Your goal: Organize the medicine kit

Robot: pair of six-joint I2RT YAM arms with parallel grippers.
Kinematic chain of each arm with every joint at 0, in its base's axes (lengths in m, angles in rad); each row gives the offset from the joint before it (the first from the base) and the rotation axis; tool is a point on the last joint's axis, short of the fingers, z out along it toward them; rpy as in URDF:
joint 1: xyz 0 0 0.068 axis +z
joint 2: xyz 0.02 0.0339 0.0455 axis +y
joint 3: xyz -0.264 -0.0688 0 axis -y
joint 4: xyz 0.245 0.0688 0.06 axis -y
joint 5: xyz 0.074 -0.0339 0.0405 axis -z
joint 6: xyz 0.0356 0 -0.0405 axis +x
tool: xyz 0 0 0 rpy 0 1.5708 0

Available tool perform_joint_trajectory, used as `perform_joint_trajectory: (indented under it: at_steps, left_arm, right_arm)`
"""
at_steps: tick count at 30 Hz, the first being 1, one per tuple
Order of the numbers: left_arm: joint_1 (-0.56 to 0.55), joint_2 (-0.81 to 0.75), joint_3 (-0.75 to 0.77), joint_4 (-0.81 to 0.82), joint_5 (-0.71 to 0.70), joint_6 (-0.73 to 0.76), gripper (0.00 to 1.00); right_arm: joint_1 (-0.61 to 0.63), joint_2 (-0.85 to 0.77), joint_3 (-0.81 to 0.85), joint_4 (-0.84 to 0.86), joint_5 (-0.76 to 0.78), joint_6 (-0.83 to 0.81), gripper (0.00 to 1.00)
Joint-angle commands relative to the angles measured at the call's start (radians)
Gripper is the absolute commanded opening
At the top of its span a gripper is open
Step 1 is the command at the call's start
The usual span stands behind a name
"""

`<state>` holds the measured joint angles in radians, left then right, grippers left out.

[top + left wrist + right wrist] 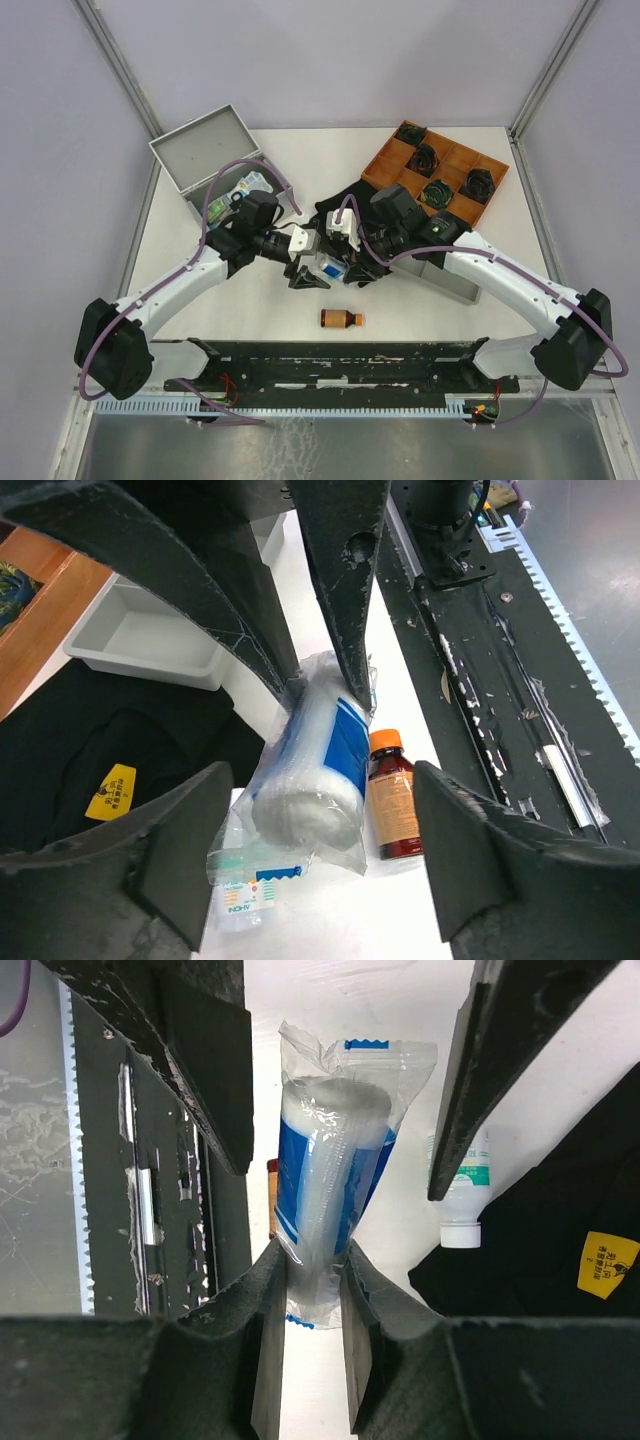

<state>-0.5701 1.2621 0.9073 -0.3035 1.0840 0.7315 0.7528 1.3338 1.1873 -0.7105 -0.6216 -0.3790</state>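
Note:
The medicine kit [200, 150] stands open at the back left, with small packets inside. My right gripper [315, 1280] is shut on one end of a clear-and-blue wrapped bandage roll [330, 1180] and holds it above the table centre [330, 268]. My left gripper [330, 870] is open, with its fingers [185, 850] on either side of the roll's free end [315, 770] and not touching it. A small white bottle [240, 895] lies on the table under the roll. A brown bottle with an orange cap [341, 319] lies nearer the front.
An orange divided tray [435, 170] with black items sits at the back right. A shallow grey plastic tray [455, 280] lies under my right arm. A black pouch with a yellow label [560, 1240] lies behind the grippers. A black rail [340, 362] runs along the front edge.

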Motion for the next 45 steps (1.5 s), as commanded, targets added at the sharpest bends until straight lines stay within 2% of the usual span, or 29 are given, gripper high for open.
perform_joint_trajectory:
  at_steps: [1, 5, 9, 12, 14, 16, 20, 28, 33, 39, 45]
  left_arm:
    - [-0.004, -0.005, 0.023, 0.043, 0.026, -0.026, 0.75]
    - [-0.004, -0.017, 0.019, 0.043, 0.025, -0.022, 0.61]
    - [-0.004, -0.016, 0.013, 0.042, 0.03, -0.023, 0.55]
    - [-0.004, -0.019, 0.013, 0.034, 0.029, -0.016, 0.46]
    - [-0.004, -0.024, 0.017, 0.017, 0.022, 0.0, 0.41]
    - [-0.004, -0.035, 0.017, 0.003, 0.001, 0.009, 0.38]
    - [-0.001, -0.059, 0.023, -0.02, -0.058, 0.005, 0.35]
    - [0.041, -0.132, 0.022, -0.039, -0.171, -0.018, 0.21]
    - [0.126, -0.171, 0.015, -0.038, -0.24, -0.04, 0.17]
    - [0.328, -0.199, 0.022, -0.024, -0.294, -0.048, 0.14]
    - [0.489, -0.174, 0.029, 0.043, -0.422, -0.036, 0.13]
  right_arm:
    - [0.004, -0.029, -0.002, 0.049, -0.008, 0.011, 0.31]
    - [0.004, -0.024, -0.006, 0.055, -0.007, 0.01, 0.31]
    - [0.003, -0.021, -0.01, 0.054, -0.006, 0.008, 0.31]
    - [0.003, -0.022, -0.014, 0.054, -0.003, 0.007, 0.31]
    - [0.003, -0.022, -0.013, 0.046, -0.002, 0.0, 0.36]
    - [0.004, -0.021, -0.007, 0.031, -0.002, -0.01, 0.45]
    - [0.002, -0.018, 0.006, 0.014, 0.004, -0.014, 0.58]
    - [-0.038, -0.078, 0.0, 0.059, 0.021, 0.038, 0.68]
    - [-0.089, -0.117, -0.015, 0.103, 0.04, 0.089, 0.71]
    - [-0.157, -0.153, -0.037, 0.128, 0.047, 0.119, 0.72]
    - [-0.176, -0.164, -0.049, 0.132, 0.032, 0.119, 0.73]
